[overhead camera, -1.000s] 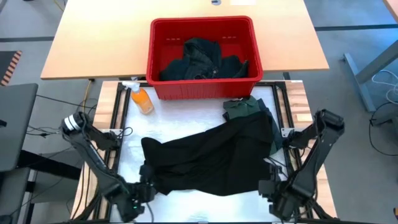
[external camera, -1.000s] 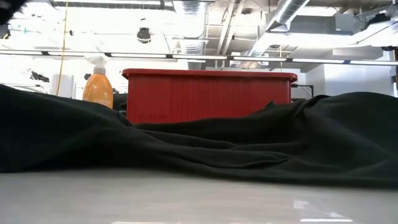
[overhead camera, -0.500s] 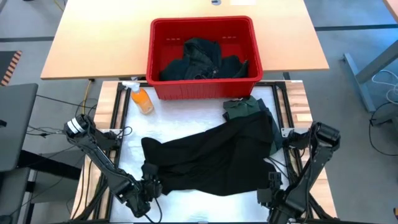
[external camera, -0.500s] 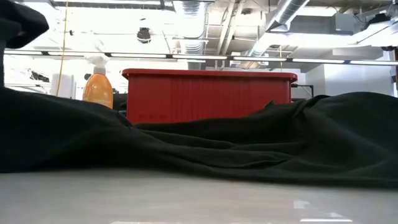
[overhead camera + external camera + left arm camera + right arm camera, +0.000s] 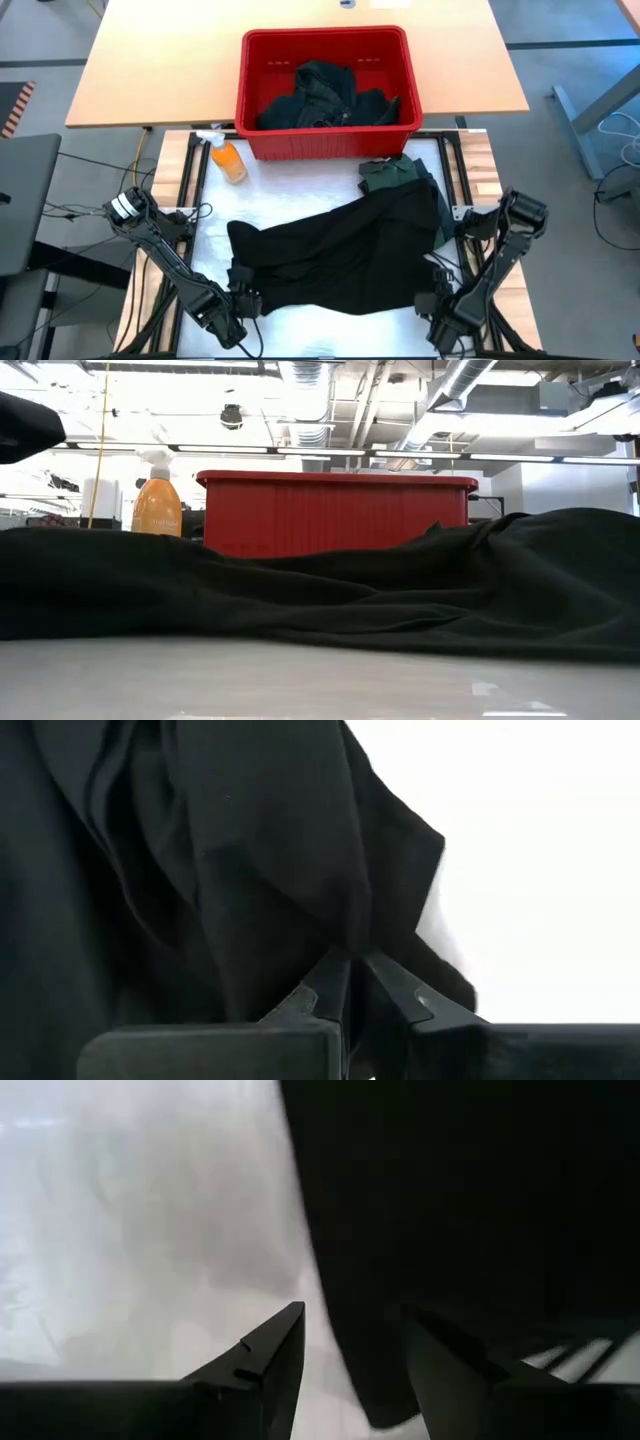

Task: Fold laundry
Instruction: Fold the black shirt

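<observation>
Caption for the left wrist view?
Left gripper shut on a pinched edge of the black garment over the white table.

Basket base hidden behind black cloth in low view. Green shirt mostly under cloth. Basket contents too dark to distinguish.

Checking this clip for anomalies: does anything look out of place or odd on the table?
An orange spray bottle stands upright beside the red basket, unrelated to folding. The black garment is rumpled, partly covering a green shirt.
</observation>
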Available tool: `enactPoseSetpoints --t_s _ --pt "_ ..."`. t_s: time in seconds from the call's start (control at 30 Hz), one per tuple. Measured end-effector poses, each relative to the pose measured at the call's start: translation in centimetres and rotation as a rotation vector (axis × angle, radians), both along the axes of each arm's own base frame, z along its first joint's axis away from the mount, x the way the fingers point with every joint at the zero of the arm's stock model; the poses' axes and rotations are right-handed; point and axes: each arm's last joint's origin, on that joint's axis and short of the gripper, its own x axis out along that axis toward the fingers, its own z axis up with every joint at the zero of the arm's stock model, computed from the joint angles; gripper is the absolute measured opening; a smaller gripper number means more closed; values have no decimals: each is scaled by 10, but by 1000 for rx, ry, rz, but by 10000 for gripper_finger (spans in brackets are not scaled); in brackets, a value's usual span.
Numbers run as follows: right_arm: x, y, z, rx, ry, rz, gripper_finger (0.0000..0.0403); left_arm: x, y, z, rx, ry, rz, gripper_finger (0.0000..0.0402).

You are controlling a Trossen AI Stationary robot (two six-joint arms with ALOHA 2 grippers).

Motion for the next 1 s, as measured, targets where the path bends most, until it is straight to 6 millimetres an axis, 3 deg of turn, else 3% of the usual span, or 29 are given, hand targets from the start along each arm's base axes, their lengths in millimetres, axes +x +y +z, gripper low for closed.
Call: enactPoseSetpoints --t_s 0.13,0.3,0.4,0.5,0.63,0.83,1.0 --pt "-1 -15 -13 15 -3 -13 193 -1 -2 1 -16 3 14 1" --pt "1 -18 -23 73 18 11 178 0 -12 16 -41 -13 -9 0" --pt "1 -16 -24 86 31 33 120 -1 -16 35 -21 -44 -14 0" --pt "0 -17 -20 96 38 40 32 -5 -16 57 32 -80 -15 0" --pt "-2 -21 -10 112 28 -13 21 -10 -15 85 67 -109 -2 0" --pt "-6 -26 57 109 -3 -70 12 -27 -4 145 145 -153 32 0" --pt "-12 -44 129 -18 -86 -101 12 -38 13 202 235 -270 94 0"
